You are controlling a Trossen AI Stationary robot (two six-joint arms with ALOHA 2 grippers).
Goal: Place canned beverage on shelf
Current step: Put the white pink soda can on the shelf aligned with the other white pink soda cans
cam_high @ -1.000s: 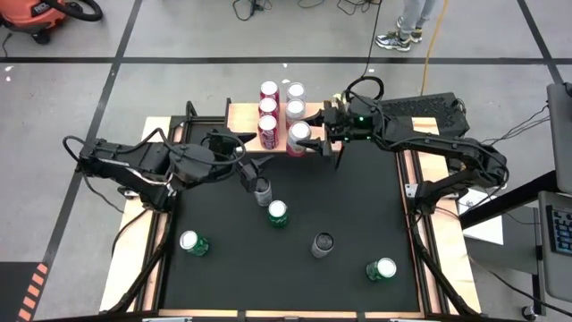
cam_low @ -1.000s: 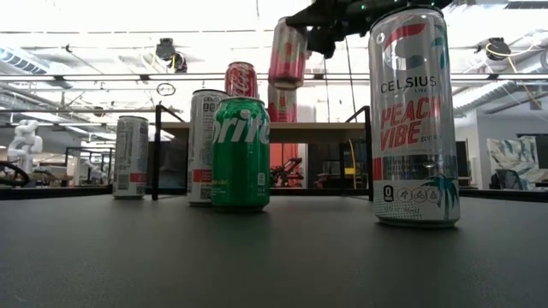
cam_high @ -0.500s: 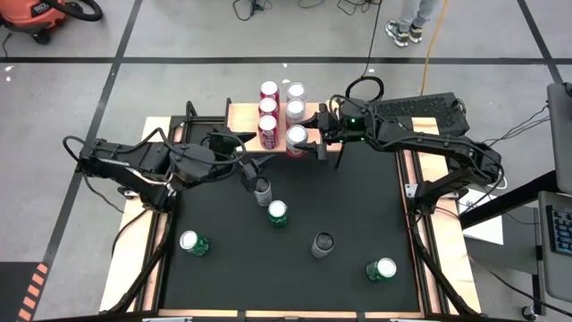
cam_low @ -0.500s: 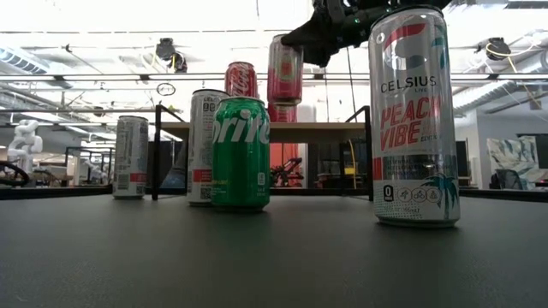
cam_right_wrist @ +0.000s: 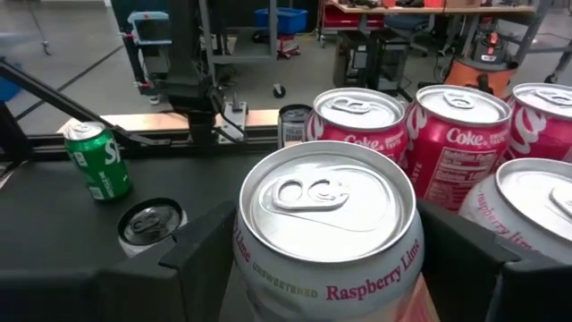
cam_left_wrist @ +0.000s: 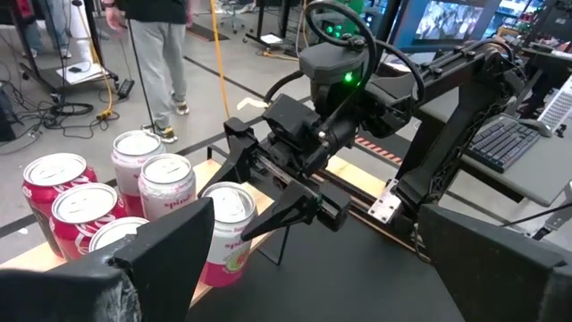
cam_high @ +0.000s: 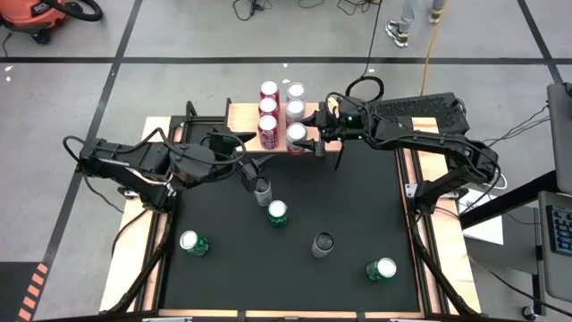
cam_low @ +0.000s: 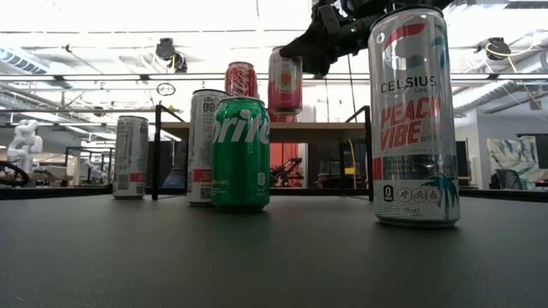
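Black mat (cam_high: 349, 210), shelf (cam_high: 239, 114) top-center w/ 5 cans; right gripper (cam_high: 308, 141) pinching pink can (cam_high: 297, 136) there, unreleased. Left gripper (cam_high: 251, 174) spread over grey can (cam_high: 262, 188). 5 left.

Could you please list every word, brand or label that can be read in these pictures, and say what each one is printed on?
"CELSIUS" and "PEACH VIBE": tall can nearest the low camera; its small print is unreadable.
"prite", from Sprite: green can.
"Coke": red cans on the shelf.
"Raspberry Lime" and "UNSWEETENED": pink can in the right gripper.
White can: print too small to read.
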